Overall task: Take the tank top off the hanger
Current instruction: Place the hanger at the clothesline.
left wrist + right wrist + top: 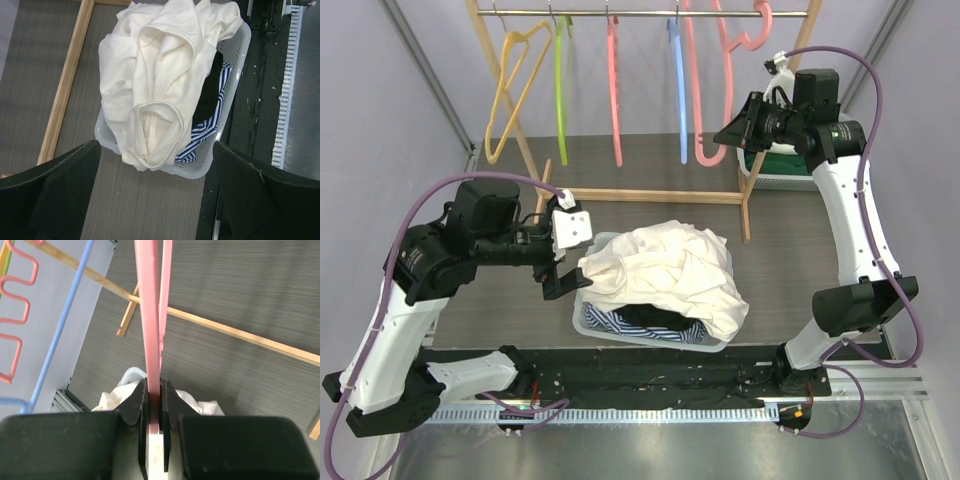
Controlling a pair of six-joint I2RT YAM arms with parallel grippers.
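The tank top (160, 75) is heaped, off any hanger, over a white basket (200, 170) directly beneath the left gripper (558, 268), whose jaws are spread wide with nothing held between them. A wooden rack (650, 195) is seen beyond that gripper. On its rail a pink hanger (150, 315) is pinched between the closed fingers of the right gripper (154, 390), a blue hanger (60, 330) hanging just beside it.
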